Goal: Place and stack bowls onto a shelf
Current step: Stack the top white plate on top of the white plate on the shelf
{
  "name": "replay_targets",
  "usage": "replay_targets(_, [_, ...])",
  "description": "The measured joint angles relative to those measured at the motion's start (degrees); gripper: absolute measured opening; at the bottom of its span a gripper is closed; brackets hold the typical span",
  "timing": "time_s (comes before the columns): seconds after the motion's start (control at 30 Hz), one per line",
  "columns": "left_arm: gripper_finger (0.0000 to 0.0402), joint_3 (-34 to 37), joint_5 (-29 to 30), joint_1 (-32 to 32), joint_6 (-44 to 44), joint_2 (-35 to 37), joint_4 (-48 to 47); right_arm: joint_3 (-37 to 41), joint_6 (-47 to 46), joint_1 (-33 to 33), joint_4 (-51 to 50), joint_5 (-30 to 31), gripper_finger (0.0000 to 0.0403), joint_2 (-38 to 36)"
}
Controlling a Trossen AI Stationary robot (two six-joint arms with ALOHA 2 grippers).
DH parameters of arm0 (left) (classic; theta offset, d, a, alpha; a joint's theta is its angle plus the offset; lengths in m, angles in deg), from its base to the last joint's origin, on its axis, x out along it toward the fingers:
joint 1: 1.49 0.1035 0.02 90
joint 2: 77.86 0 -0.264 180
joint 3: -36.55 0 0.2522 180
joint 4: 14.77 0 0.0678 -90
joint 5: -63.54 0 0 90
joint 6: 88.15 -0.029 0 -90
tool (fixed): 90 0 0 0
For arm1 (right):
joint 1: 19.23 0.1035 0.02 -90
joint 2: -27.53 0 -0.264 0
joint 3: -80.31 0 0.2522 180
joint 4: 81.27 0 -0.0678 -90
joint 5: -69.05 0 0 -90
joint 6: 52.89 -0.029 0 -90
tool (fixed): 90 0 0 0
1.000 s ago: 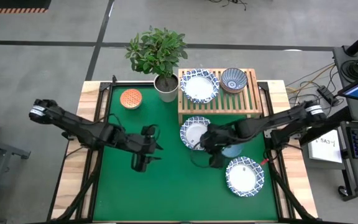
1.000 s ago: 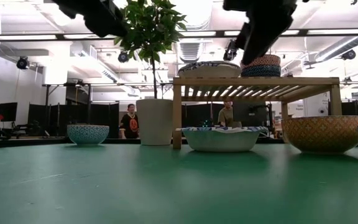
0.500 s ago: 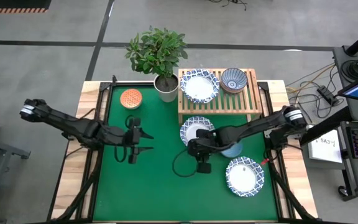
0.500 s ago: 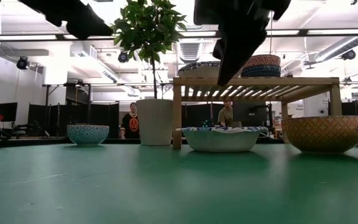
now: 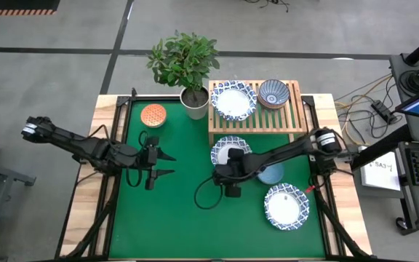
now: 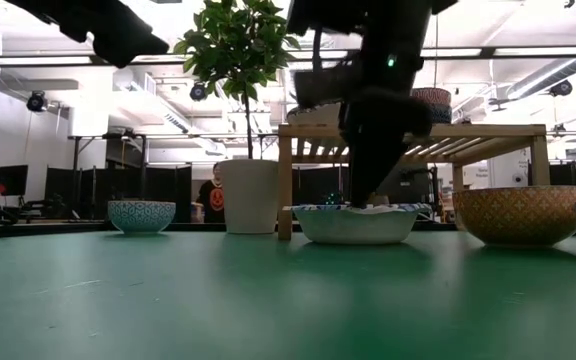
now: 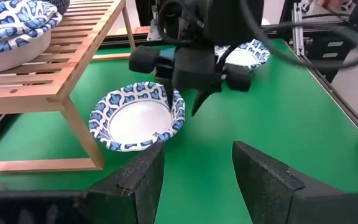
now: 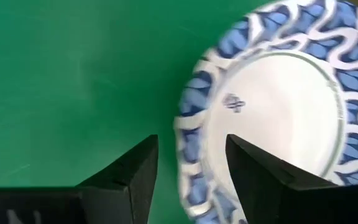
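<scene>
**Inspector:** Since a second ago, what has shifted?

**Operator:** Right gripper (image 5: 233, 182) has swung off the light blue bowl (image 5: 271, 175) towards the mat's centre, and its fingers have parted; I read them as open and empty. It hangs at the 6 o'clock edge of the white bowl (image 5: 230, 154) that sits in front of the shelf (image 5: 291, 120).

**Inspector:** How does that bowl lie from the jaws?

**Operator:** In my right wrist view the near rim runs through the gap between the two fingers. Being round, the bowl has no long axis; the rim is the target.

**Inspector:** Left arm?

**Operator:** Left gripper (image 5: 153, 164) waits at 9 o'clock of that bowl, well apart, fingers spread, nothing held. I judge the right arm nearer.

**Inspector:** Shelf status?

**Operator:** Two bowls on the slats; another white bowl (image 5: 286, 206) at 5 o'clock on the mat.
</scene>
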Motion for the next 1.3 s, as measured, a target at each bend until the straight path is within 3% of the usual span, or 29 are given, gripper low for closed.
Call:
replay_targets(0.3, [0.0173, 0.04, 0.00, 0.00, -0.30, -0.24, -0.06, 0.02, -1.61, -0.92, -0.20, 1.10, 0.0139, 2.21])
replay_targets(0.57, [0.0173, 0.04, -0.02, 0.00, -0.54, -0.24, -0.02, -0.19, -2.28, -1.02, -0.87, -1.46, 0.0022, 3.86])
replay_targets(0.77, [0.0173, 0.04, -0.02, 0.00, -0.62, -0.24, 0.25, -3.50, -2.58, 0.26, -1.57, -4.45, 0.0013, 2.10])
replay_targets(1.0, [0.0173, 0.04, -0.02, 0.00, -0.86, -0.26, 0.24, -15.00, 0.09, 3.02, -6.33, -5.39, 0.0012, 1.10])
replay_targets(1.13, [0.0173, 0.04, -0.04, 0.00, -0.86, -0.26, 0.24, -23.19, 3.24, 4.81, -8.92, -3.56, 0.0012, 1.08])
replay_targets(1.3, [0.0173, 0.04, -0.04, 0.00, -0.86, -0.26, 0.21, -33.14, 7.83, 6.50, -12.65, 3.41, 0.0012, 1.08])
